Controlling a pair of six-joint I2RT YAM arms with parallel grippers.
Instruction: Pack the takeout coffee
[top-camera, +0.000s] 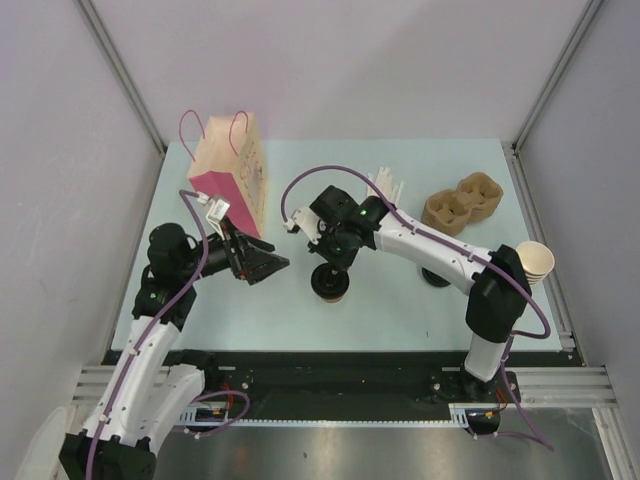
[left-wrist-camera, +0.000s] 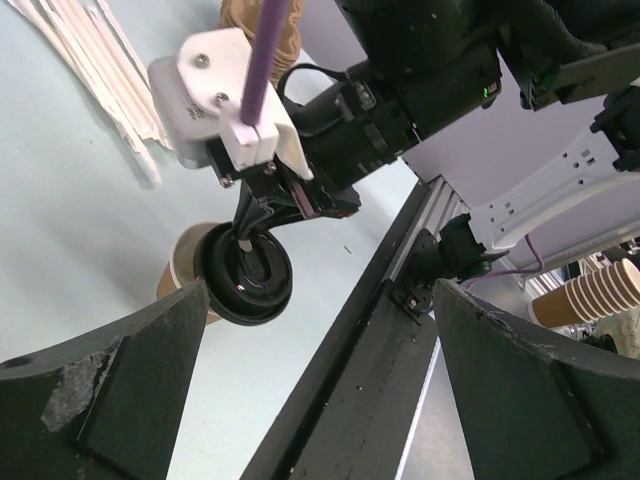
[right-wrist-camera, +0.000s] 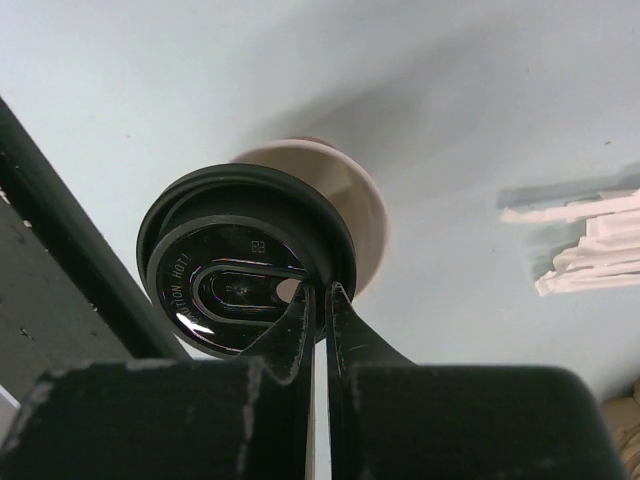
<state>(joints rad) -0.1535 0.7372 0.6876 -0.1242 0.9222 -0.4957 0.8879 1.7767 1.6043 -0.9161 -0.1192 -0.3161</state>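
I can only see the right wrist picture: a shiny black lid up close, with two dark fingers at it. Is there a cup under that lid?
Observer: Yes. From above, the takeout coffee is a brown paper cup under that lid, near the middle of the table.
Operator: Where could it be packed?
Observer: Possibly into the pink paper bag, which stands at the back left.
Operator: Is the other arm doing anything?
Observer: The left gripper hangs open and empty, between bag and cup.
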